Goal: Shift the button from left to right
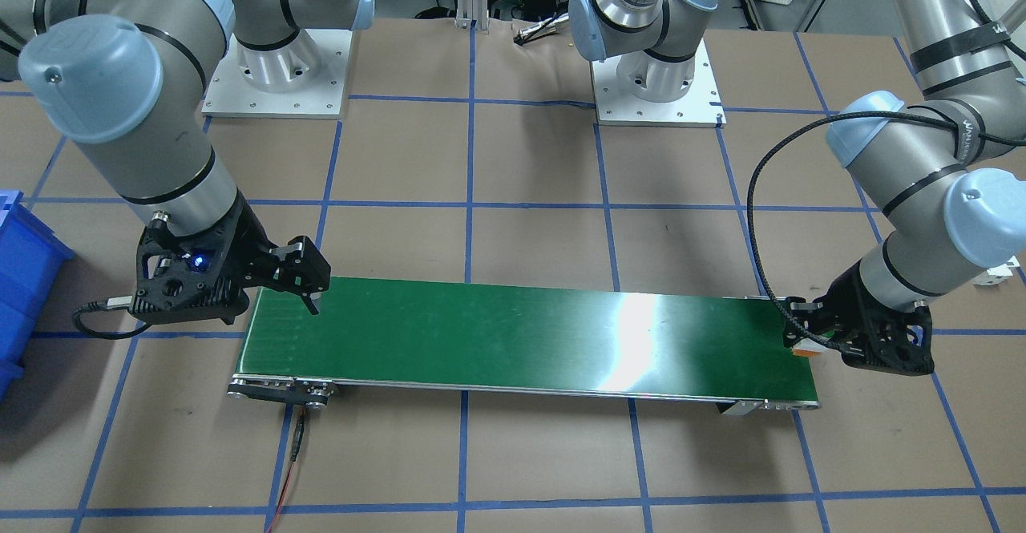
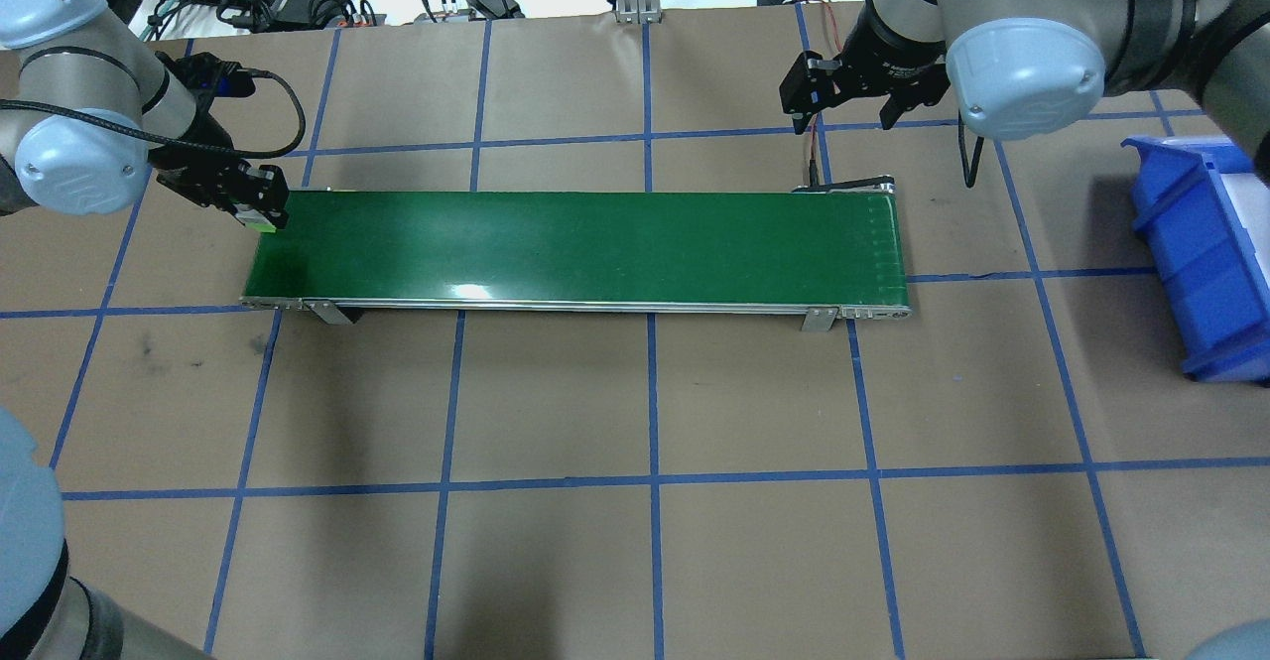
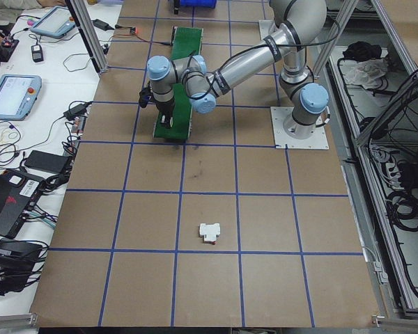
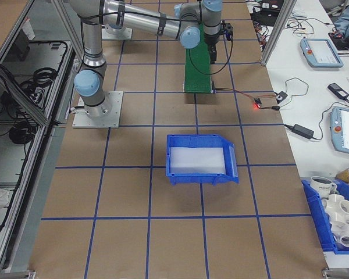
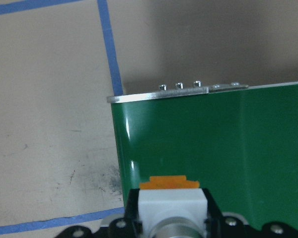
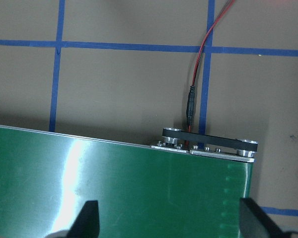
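The button (image 5: pixel 171 207) is held in the left claw (image 1: pixel 811 342) over the belt (image 1: pixel 529 337) end; the right claw (image 1: pixel 309 296) is spread wide.

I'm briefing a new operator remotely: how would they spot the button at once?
Find the long green conveyor belt; at its end on the robot's left, the left gripper holds the button. It is tiny, with a white body and orange base.

Bright, even overhead light is filling every view. Glare is streaking the green belt (image 1: pixel 633 321) in the front view, and more faintly in the overhead and right wrist views. Soft arm shadows are falling on the table (image 2: pixel 635 561). The button (image 5: pixel 172 208) is showing blurred at the left wrist view's bottom edge.
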`<action>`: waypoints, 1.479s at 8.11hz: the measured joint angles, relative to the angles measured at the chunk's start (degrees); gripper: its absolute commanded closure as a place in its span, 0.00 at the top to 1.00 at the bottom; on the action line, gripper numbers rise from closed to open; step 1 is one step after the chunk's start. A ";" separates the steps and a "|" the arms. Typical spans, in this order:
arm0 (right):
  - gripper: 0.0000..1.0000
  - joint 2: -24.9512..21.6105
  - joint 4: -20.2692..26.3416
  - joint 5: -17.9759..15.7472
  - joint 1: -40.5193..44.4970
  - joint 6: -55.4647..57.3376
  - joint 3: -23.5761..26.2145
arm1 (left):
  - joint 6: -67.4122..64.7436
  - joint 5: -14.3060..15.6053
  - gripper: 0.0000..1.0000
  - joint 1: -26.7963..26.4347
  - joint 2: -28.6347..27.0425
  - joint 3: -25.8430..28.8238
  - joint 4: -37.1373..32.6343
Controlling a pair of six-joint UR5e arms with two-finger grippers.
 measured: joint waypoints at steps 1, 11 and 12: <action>1.00 0.15 -0.13 0.00 0.00 0.03 0.01 | -0.08 0.00 0.00 0.00 -0.08 -0.12 0.00; 1.00 0.16 -0.40 -0.02 0.00 0.08 0.95 | -9.67 -0.26 1.00 -5.27 1.18 -0.20 -0.17; 1.00 0.15 -0.39 -0.02 0.00 0.08 0.96 | -12.32 -0.46 1.00 -7.22 3.41 -0.05 -1.71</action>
